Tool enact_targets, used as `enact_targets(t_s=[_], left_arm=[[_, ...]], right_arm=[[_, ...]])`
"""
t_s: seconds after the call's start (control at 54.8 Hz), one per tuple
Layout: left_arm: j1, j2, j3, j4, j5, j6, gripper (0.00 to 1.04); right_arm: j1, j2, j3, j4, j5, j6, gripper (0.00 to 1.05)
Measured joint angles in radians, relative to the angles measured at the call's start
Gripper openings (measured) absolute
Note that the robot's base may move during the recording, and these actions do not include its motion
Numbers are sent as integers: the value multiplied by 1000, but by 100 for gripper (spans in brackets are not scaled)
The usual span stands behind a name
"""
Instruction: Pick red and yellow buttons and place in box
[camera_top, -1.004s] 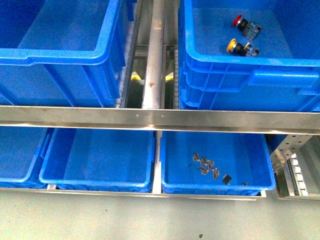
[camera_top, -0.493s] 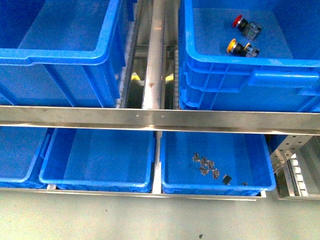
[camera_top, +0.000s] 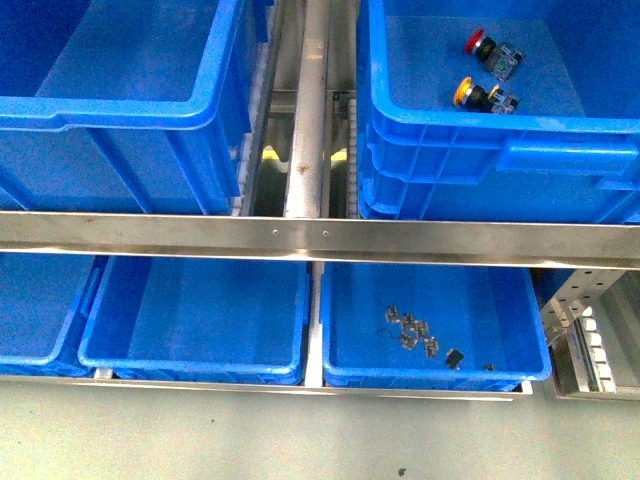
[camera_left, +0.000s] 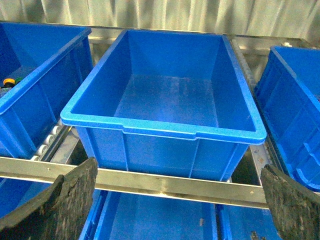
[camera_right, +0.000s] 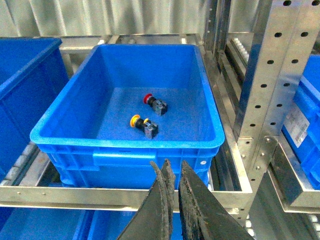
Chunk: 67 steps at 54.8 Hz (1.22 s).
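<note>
Red mushroom-capped push-button switch (camera_top: 484, 44) and yellow-capped push-button switch (camera_top: 476, 95) lying on their sides, near each other but apart, on the floor of the large deep blue plastic bin (camera_top: 500, 160) at upper right. Just left of it, a steel roller rail (camera_top: 308, 120), then another big blue bin (camera_top: 120, 110). Across the front, a steel shelf bar (camera_top: 320, 238); below, a shallow blue tray (camera_top: 435, 375) with small metal clips (camera_top: 410, 330). Right gripper (camera_right: 172, 172) outside the bin's front wall, jaws nearly pressed together, holding nothing. Left gripper (camera_left: 170, 200) jaws spread wide, empty
</note>
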Motion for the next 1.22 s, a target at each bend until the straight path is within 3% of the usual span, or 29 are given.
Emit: enact_targets(t_s=[0.146, 0.438, 0.639, 1.224], left_arm=[[0, 0, 0, 0, 0, 0, 97], [0, 0, 0, 0, 0, 0, 97], [0, 0, 0, 0, 0, 0, 97], [0, 0, 0, 0, 0, 0, 97]], right_arm=[[0, 0, 0, 0, 0, -1, 5], [0, 0, 0, 0, 0, 0, 55], [0, 0, 0, 0, 0, 0, 99], [0, 0, 0, 0, 0, 0, 98]])
